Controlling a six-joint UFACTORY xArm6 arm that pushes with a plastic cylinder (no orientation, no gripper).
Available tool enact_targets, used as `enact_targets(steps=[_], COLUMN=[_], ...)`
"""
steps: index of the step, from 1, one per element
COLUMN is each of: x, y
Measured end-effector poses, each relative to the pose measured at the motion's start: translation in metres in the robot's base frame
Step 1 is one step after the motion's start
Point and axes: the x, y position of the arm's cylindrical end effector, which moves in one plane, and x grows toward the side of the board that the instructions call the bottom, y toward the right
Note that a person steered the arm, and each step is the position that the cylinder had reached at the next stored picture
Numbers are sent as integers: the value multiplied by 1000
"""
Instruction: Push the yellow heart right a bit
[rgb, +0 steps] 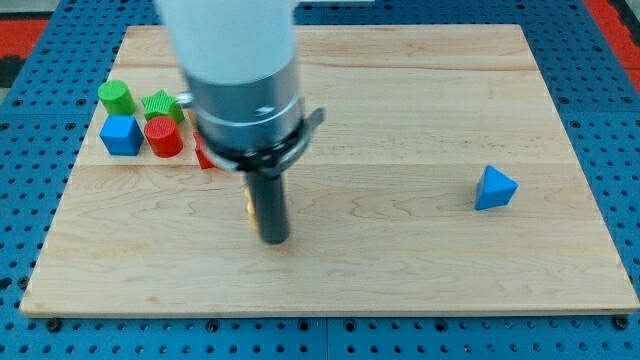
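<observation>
Yellow heart (250, 207) is nearly hidden behind the rod, left of board (400, 90) centre! My tip (275, 240) sits touching its right side, seemingly the wrong side for pushing right. No pincer here.

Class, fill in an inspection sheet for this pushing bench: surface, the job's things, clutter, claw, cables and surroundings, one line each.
Surface: pale wooden board, lying flat.
Job's things: yellow heart almost wholly hidden behind the rod; only a yellow sliver shows at the rod's left edge. My tip sits just right of that sliver.
Clutter: green cylinder, green star, blue cube and red cylinder clustered at the view's upper left; a red block, shape hidden by the arm; blue triangle alone at the view's right.
Claw: none, a rod only.
Cables: nothing seen.
Surroundings: blue perforated bench.
</observation>
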Motion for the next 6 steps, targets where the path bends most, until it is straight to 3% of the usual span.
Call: enact_targets(steps=[1, 2, 3, 4, 6], x=[-31, -12, 12, -5, -18], y=[22, 15, -47, -100, 20])
